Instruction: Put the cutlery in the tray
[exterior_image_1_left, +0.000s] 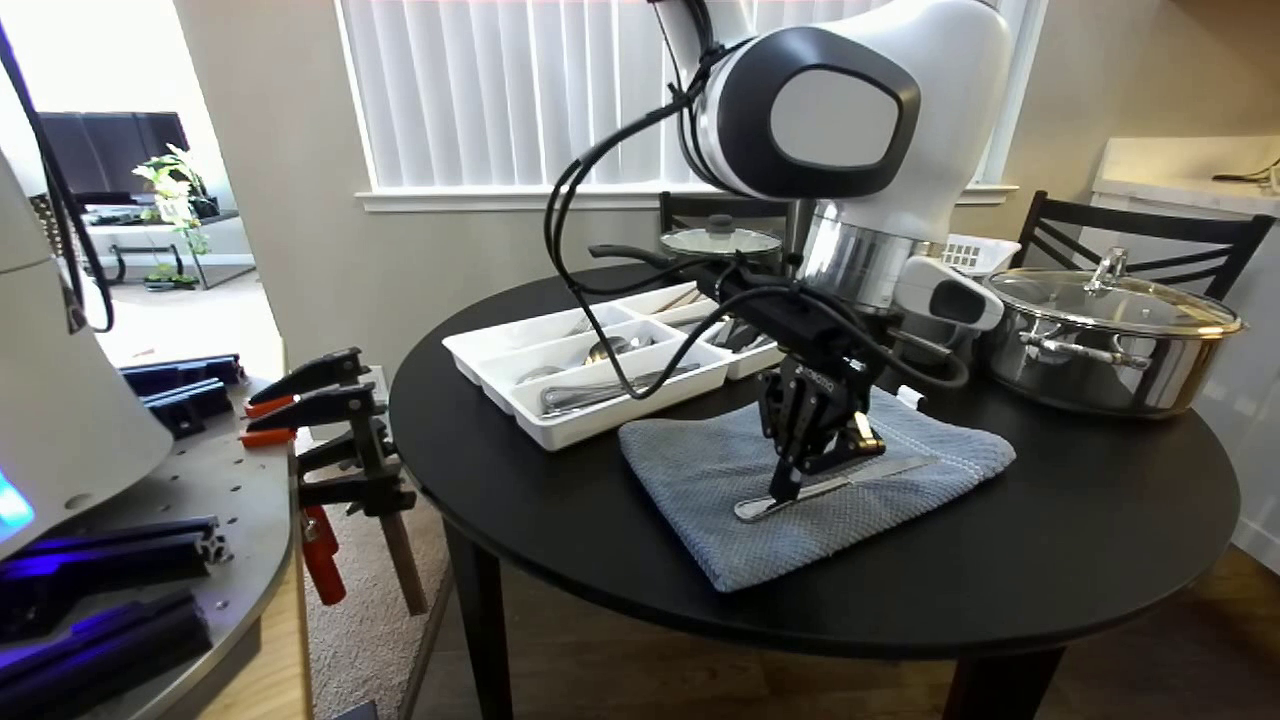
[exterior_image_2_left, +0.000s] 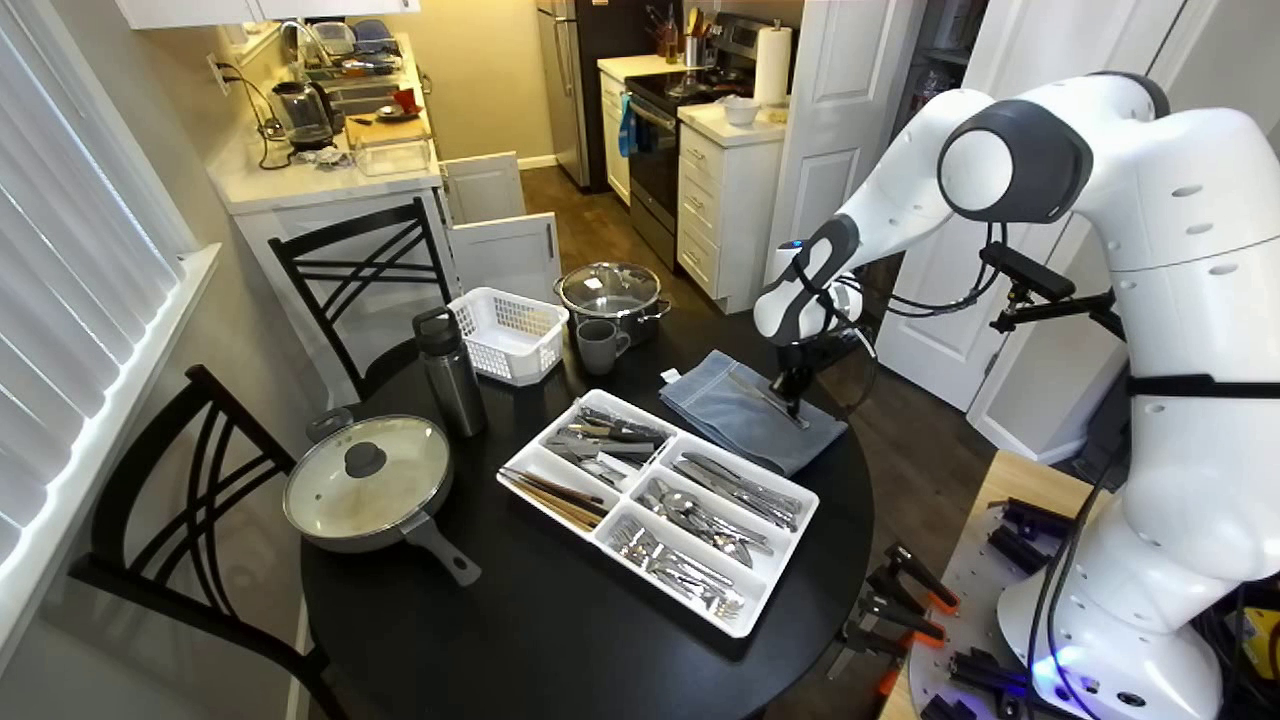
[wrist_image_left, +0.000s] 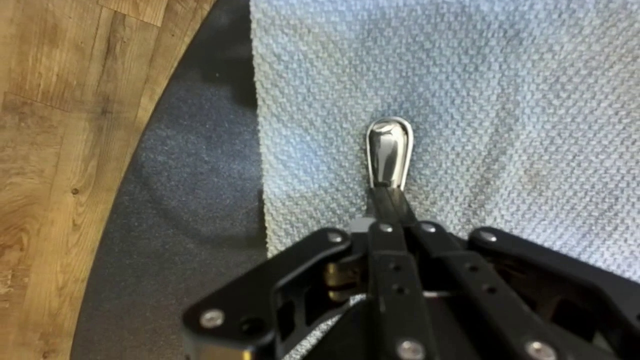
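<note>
Table (exterior_image_1_left: 1120, 520) shows between its round edge and the cloth (exterior_image_1_left: 690, 475), where the knife (wrist_image_left: 389, 155) lies; the gripper (wrist_image_left: 391, 195) at its handle has jaws pressed together, any pinch unclear. Tray (exterior_image_1_left: 600, 420) beside the cloth.

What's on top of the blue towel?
A silver knife lies on the towel. The shut fingers cover part of the knife, so whether they grip it cannot be seen.

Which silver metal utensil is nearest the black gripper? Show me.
The silver metal knife on the folded blue cloth, right at the gripper; the other silver utensils lie in the white rectangular divided tray.
</note>
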